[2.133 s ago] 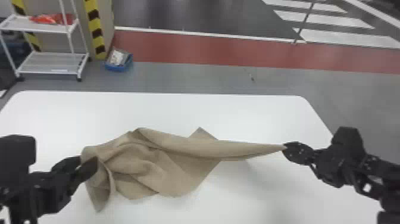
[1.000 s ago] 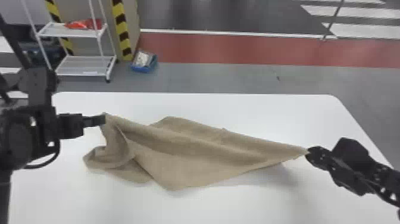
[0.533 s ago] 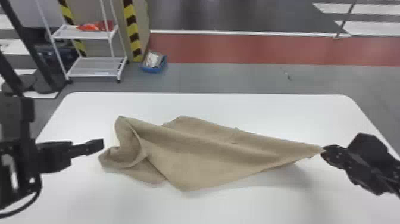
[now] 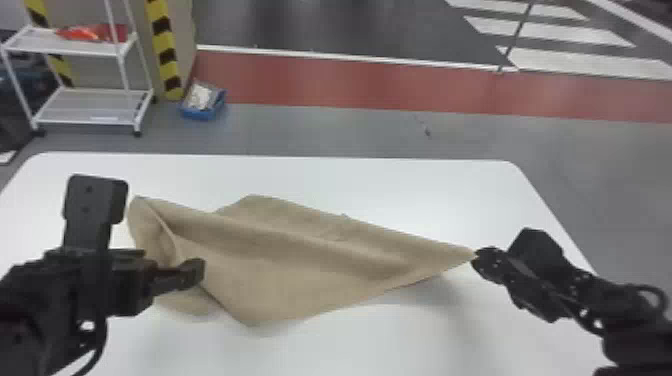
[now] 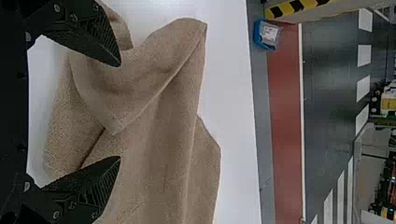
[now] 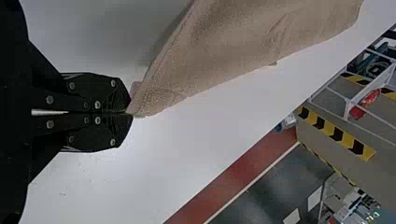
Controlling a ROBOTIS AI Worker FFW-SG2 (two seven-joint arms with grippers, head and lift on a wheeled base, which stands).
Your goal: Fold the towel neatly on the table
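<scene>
Standing on the floor beyond the table, at the far left, a white wheeled rack carried a red and orange item on its upper shelf. Beside it rose a post with yellow and black stripes. Nearer, the left arm came in from the left edge, its tool set in front of the towel's left part. The left wrist view showed its two fingers spread wide, with brown cloth in the gap between them; whether they touched it, I could not tell.

Near the foot of the post, a blue bin sat on the floor with a pale packet in it. The towel stretched across the middle of the table, unevenly folded. At its left end the cloth doubled over on itself in loose layers; one corner pointed toward the near side, and a rounded hump showed along the far edge. From there it narrowed to the right, creased lengthwise, up to a corner raised off the tabletop with a shadow under it.

The right arm reached in from the right edge, and its tool pinched that corner, fingers pressed together at the tips. Past the table lay a red floor band and, farther right, white stripes.
</scene>
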